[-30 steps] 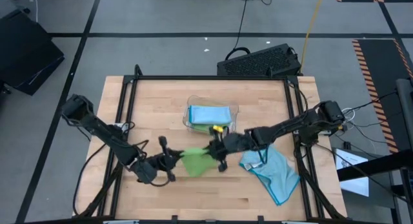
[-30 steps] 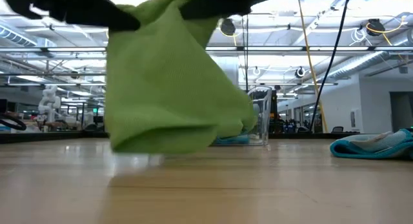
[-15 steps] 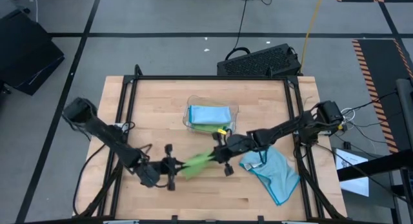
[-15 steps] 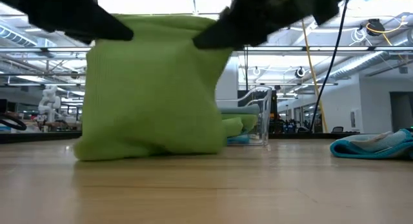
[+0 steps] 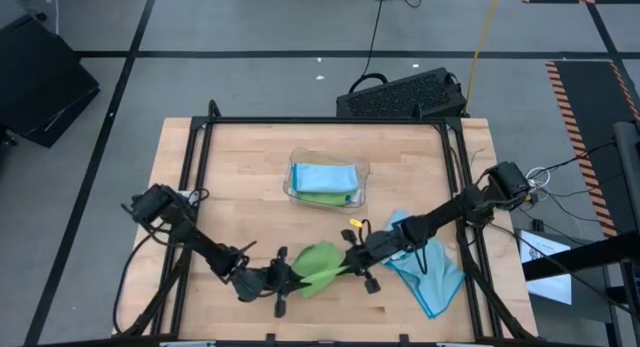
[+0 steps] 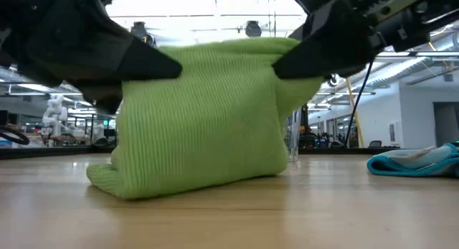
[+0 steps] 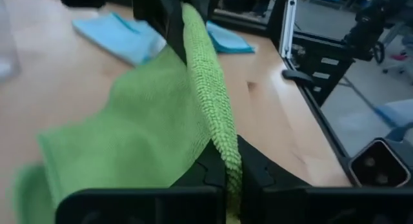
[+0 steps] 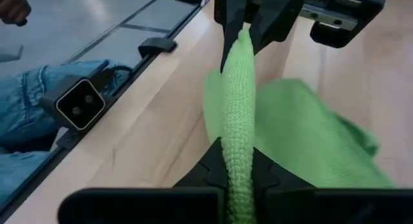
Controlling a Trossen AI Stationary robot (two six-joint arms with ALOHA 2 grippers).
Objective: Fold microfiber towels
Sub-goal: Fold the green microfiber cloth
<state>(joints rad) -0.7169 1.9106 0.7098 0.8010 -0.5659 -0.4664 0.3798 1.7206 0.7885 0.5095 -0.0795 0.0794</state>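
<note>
Green towel (image 5: pixel 318 263) stretched taut between left gripper (image 5: pixel 281 279) and right gripper (image 5: pixel 352 264), each clenched on a top corner; lower edge dragging on the surface (image 5: pixel 250 177) near its front edge. Best done: equal height, edge kept tight, lowered evenly so the fold lands square. Blue towel (image 5: pixel 430 267) heaped to the right. Tray (image 5: pixel 364 174) contents half hidden. Tag not made out.

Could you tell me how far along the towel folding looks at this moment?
Done: folded blue and green towels sit in the clear tray. In hand: the left gripper and right gripper each pinch an end of a green towel, held taut with its lower edge on the table. Left: a crumpled blue towel near the right edge, not yet folded.
</note>
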